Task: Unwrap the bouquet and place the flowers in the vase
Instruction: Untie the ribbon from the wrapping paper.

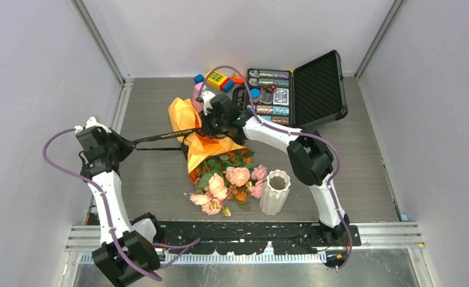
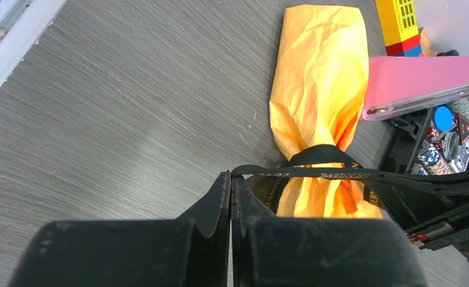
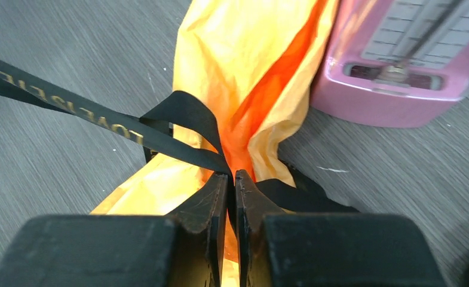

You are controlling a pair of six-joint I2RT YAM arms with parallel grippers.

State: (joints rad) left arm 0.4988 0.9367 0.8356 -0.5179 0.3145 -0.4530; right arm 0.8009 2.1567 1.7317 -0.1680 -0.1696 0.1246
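Untying judged in hand; bouquet [image 1: 211, 152] laid just beside vase [image 1: 275, 191]; left tool [image 2: 230, 177] clamped on taut ribbon [image 2: 315, 173] end; right tool [image 3: 232, 175] pinched on ribbon at knot; next, ends to be drawn apart.
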